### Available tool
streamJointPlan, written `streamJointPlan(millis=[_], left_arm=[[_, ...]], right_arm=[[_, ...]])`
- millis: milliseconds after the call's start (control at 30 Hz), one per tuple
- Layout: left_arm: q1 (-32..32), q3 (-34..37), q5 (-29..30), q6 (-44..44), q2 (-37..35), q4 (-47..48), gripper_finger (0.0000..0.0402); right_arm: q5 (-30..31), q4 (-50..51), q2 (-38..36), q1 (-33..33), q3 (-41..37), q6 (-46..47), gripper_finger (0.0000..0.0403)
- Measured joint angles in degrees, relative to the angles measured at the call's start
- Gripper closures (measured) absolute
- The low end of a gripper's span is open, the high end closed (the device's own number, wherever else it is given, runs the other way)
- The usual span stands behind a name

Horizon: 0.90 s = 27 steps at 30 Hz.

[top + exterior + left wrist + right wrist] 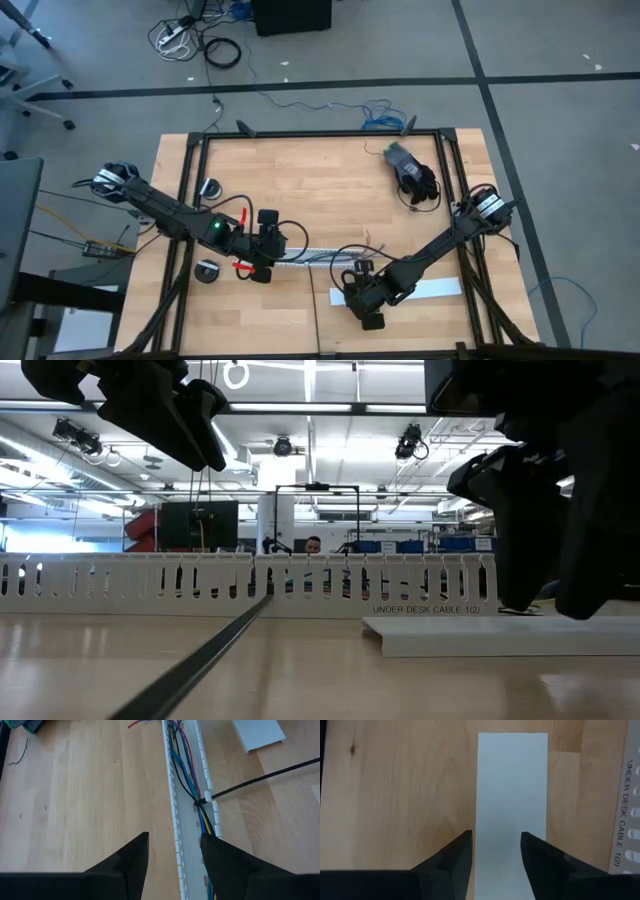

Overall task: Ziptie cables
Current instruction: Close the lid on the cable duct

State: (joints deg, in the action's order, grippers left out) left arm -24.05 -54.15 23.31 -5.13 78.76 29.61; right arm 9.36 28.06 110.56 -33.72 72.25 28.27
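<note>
1. The cables [186,780] lie bundled inside the white slotted channel [172,795] on the table [300,175]; the ziptie [260,777] is already looped round them, its black tail running off across the wood.
2. The risk, as a judgement: the loop looks only loosely drawn, and a pull on the tail at a poor angle could drag the bundle out of the channel or snag on a slot; the right arm is aimed at the flat white cover strip [512,785], not the tail, so a closing grasp there would catch the wrong piece.
3. The left pincer [172,855] hovers well above the channel, fingers partly apart and empty, straddling the channel wall just short of the tie.
4. The right pincer [496,852] reaches down over the near end of the cover strip, fingers partly apart over one edge of it; whether they touch it is hard to tell.
</note>
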Motion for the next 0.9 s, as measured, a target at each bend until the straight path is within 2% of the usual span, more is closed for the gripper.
streamJointPlan(millis=[200, 567, 900], left_arm=[[0.00, 0.00, 0.00, -0.02, 0.00, 0.00, 0.0227], [0.00, 0.02, 0.00, -0.07, 0.00, 0.10, 0.0227], [0.00, 0.00, -2.47, -0.36, 0.00, -0.48, 0.0227]], right_arm=[[0.67, -0.03, 0.00, 0.09, 0.00, -2.90, 0.0220], [3.30, 0.04, -0.02, -0.02, 0.00, -3.90, 0.0137], [3.06, -0.19, -0.04, -0.28, -0.15, -1.28, 0.0130]])
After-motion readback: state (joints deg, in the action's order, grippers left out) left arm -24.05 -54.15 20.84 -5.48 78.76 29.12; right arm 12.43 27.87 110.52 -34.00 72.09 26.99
